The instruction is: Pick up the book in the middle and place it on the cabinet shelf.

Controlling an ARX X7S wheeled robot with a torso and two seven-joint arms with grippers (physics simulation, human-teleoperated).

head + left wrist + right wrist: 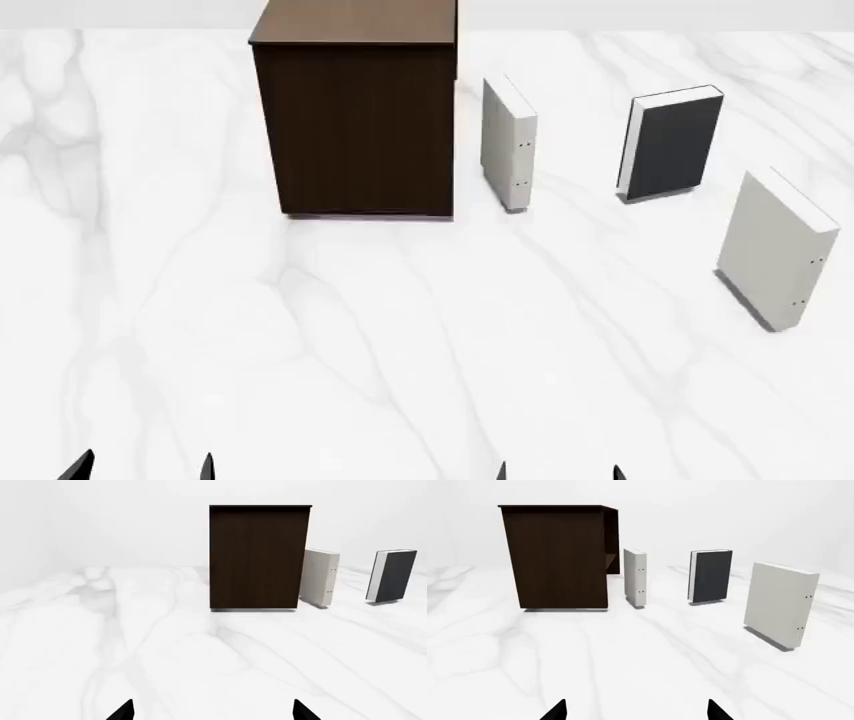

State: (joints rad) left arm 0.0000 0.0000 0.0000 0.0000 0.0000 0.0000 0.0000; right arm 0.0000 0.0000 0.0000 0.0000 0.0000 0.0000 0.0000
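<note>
- Book (674, 145) stands upright, far ahead of the right gripper (558, 472) and apart from it, between two pale books (509, 145).
- Both grippers are spread and hold nothing; the left gripper (142, 468) is well apart from the book.
- Risk: the book can tip when pinched, or a finger can knock a pale neighbour.
- Count: one dark book, two pale books, one cabinet (358, 110), two grippers.

The counter (400, 350) is white marble with faint grey veins. In the head view's upper left, the cabinet shelf (358, 130) is dark brown wood grain with a lighter brown top. The book (674, 145), upper right, is charcoal with white page edges. Two books (507, 140) (777, 245) are off-white, with small dark dots on their spines. The jaws' tips at the bottom edge are black.
</note>
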